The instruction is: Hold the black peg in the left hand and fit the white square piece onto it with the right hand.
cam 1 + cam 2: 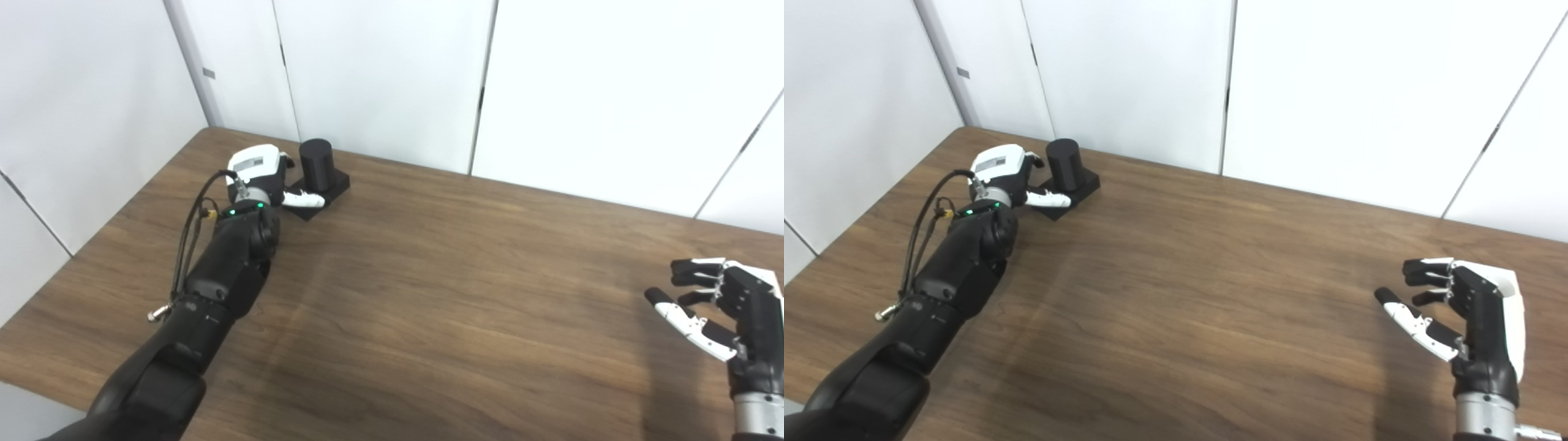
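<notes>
1. Black peg (316, 164): a cylinder standing upright on its flat square base, long axis vertical, at the far left of the wooden table (429, 294), near the wall.
2. Left hand (263, 174) sits just beside the peg, thumb lying on the base; whether its fingers grip anything cannot be told.
3. Right hand (1464, 312) hovers well apart at the near right, fingers spread and curled, holding nothing.

You're looking at a left hand (260, 174) with a white shell bearing a grey label, a green light at its wrist, black cables looping beside the black forearm. Right hand (1470, 318): black fingers, white thumb segments, white back plate, silver wrist collar.
</notes>
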You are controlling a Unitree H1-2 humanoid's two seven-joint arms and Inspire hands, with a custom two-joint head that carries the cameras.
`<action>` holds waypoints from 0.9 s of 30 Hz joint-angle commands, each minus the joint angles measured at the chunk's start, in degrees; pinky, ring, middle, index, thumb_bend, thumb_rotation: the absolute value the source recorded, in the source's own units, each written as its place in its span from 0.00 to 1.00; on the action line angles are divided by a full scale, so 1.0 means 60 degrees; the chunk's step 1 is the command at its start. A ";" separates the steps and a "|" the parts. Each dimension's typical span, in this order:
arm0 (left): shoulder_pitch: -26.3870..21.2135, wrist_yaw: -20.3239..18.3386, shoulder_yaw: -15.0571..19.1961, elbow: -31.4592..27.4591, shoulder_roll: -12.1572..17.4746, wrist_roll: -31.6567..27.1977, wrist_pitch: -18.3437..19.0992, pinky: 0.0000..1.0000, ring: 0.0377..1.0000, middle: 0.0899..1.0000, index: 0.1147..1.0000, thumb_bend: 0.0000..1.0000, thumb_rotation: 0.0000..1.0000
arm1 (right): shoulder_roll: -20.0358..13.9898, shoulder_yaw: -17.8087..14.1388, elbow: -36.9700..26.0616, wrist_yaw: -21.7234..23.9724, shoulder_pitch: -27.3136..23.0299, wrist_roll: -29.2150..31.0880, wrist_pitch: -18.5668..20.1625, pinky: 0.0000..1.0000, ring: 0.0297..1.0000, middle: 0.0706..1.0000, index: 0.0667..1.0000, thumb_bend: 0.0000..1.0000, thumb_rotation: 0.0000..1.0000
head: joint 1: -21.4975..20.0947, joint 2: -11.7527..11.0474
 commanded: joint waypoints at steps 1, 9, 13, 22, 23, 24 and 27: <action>-0.0457 0.0005 0.0015 -0.0028 0.0182 0.0209 0.0039 0.80 0.93 0.92 0.79 0.90 0.59 | -0.0119 -0.0077 -0.0380 -0.0009 -0.0245 0.0031 -0.0101 0.45 0.58 0.59 0.45 0.49 0.13 | 0.0004 0.0023; -0.0360 -0.0145 0.0020 0.0017 0.0135 0.0103 0.0038 0.79 0.92 0.90 0.75 0.89 0.58 | -0.0125 -0.0078 -0.0308 -0.0045 -0.0235 0.0040 -0.0222 0.46 0.59 0.60 0.45 0.49 0.13 | 0.0003 0.0076; -0.0314 -0.0213 -0.0013 0.0029 0.0131 0.0120 0.0038 0.77 0.92 0.91 0.78 0.89 0.60 | -0.0115 -0.0102 -0.0273 -0.0048 -0.0253 0.0107 -0.0232 0.45 0.58 0.59 0.45 0.49 0.12 | 0.0000 0.0087; -0.0309 -0.0179 -0.0014 0.0176 0.0085 0.0026 0.0038 0.71 0.92 0.91 0.76 0.87 0.57 | -0.0120 -0.0124 -0.0318 -0.0033 -0.0251 0.0140 -0.0177 0.46 0.59 0.60 0.45 0.50 0.13 | 0.0000 0.0087; -0.0300 -0.0179 -0.0011 0.0172 0.0086 -0.0007 0.0038 0.71 0.91 0.91 0.73 0.86 0.55 | -0.0122 -0.0122 -0.0320 -0.0030 -0.0249 0.0147 -0.0199 0.45 0.58 0.60 0.45 0.49 0.13 | 0.0000 0.0087; -0.0290 -0.0187 -0.0011 0.0166 0.0090 -0.0030 0.0038 0.70 0.91 0.90 0.73 0.86 0.54 | -0.0126 -0.0124 -0.0338 -0.0026 -0.0244 0.0151 -0.0209 0.45 0.58 0.60 0.45 0.49 0.13 | -0.0053 0.0145; -0.0264 -0.0171 -0.0059 0.0187 0.0111 -0.0074 0.0036 0.67 0.90 0.88 0.73 0.84 0.50 | -0.0131 -0.0152 -0.0353 -0.0011 -0.0238 0.0251 -0.0252 0.44 0.56 0.59 0.45 0.49 0.12 | -0.0047 0.0158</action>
